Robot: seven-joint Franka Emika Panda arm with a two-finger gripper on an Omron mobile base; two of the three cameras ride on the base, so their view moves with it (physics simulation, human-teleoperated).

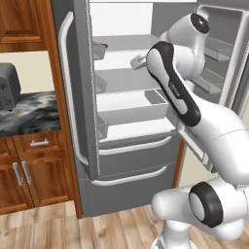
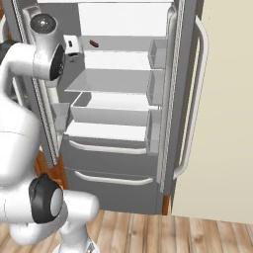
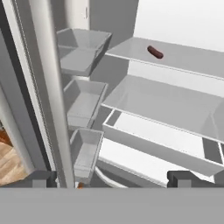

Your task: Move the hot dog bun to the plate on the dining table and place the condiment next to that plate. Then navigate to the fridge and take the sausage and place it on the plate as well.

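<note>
Gripper (image 3: 111, 178) spread wide, raised toward fridge (image 2: 118, 143) shelves

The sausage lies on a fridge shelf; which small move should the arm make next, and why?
Probably advance the open claw toward the sausage on the upper shelf. The fridge doors are already open, the claw holds nothing, and the sausage lies apart from it, ahead.

The arm (image 1: 214, 136) is built from glossy white, rounded shells — dark grey-black bands are set at the joints, with round caps on the ends. A long black strip is seen running along one link.
</note>
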